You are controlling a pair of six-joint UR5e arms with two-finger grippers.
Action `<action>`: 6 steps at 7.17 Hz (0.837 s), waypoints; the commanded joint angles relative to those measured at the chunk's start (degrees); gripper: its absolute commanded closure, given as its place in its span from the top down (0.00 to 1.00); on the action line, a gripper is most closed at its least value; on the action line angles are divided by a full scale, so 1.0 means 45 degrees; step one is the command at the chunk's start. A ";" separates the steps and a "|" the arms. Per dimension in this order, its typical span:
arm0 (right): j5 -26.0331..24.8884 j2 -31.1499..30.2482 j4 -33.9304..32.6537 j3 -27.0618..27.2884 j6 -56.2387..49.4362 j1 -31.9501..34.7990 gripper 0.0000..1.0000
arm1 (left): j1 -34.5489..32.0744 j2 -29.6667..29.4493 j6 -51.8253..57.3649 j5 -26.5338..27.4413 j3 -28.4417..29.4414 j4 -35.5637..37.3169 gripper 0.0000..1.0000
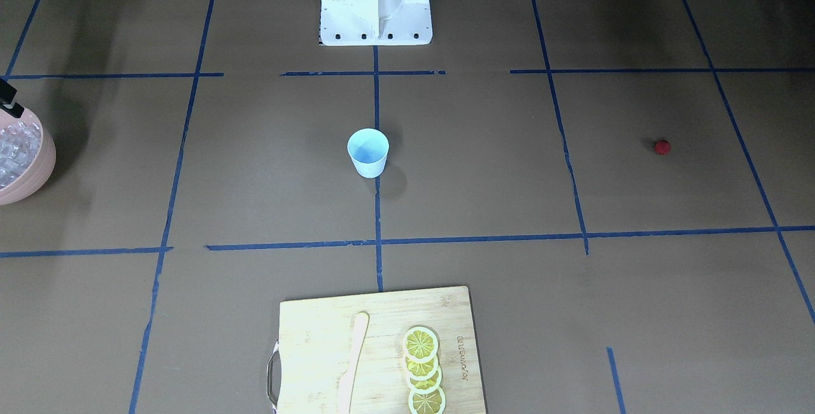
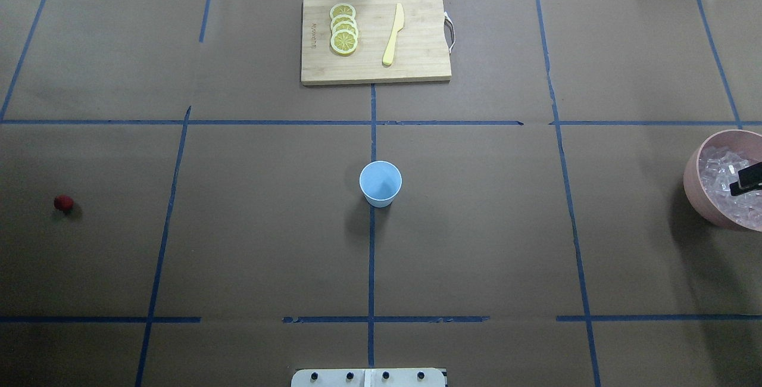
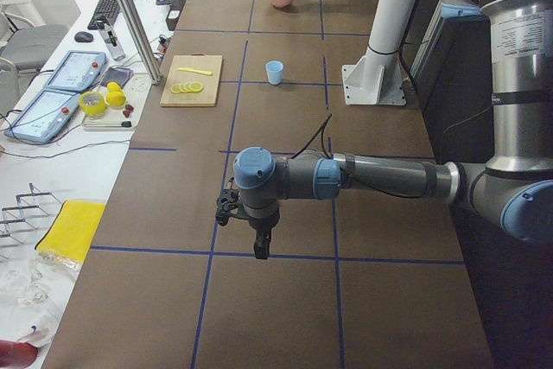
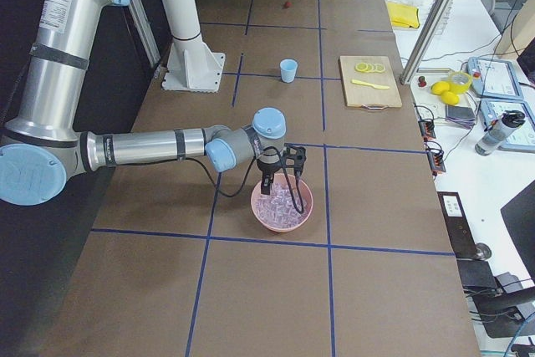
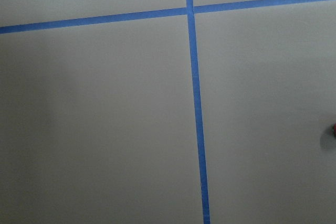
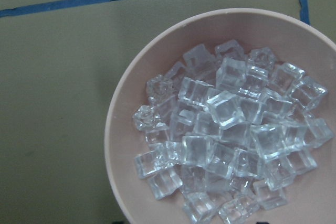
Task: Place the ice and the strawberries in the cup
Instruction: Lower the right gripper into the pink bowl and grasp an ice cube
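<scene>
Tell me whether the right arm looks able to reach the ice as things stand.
Probably yes. The right gripper hangs directly over the pink bowl, the ice lies uncovered in it, and nothing shows between them.

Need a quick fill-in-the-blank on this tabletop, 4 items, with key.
1. The pink bowl holds a pile of ____.
2. The light blue cup stands upright and is ____ inside.
3. The lemon slices lie on the cutting board beside a yellow ____.
4. The strawberry lies on the robot's ____ side of the cup.

Missing words: ice; empty; knife; left.
</scene>
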 commanded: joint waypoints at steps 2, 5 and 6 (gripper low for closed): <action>-0.0591 0.0119 0.0002 -0.0362 0.0558 -0.0589 0.87 | 0.0000 0.0000 -0.0015 -0.0420 0.0000 -0.0020 1.00; -0.0864 0.0549 0.0022 -0.0790 0.1846 -0.0767 0.89 | 0.0000 0.0000 -0.0015 -0.0440 -0.0019 -0.0020 1.00; -0.0864 0.0685 0.0022 -0.0792 0.2373 -0.0767 0.89 | 0.0000 0.0000 -0.0015 -0.0440 -0.0019 -0.0020 1.00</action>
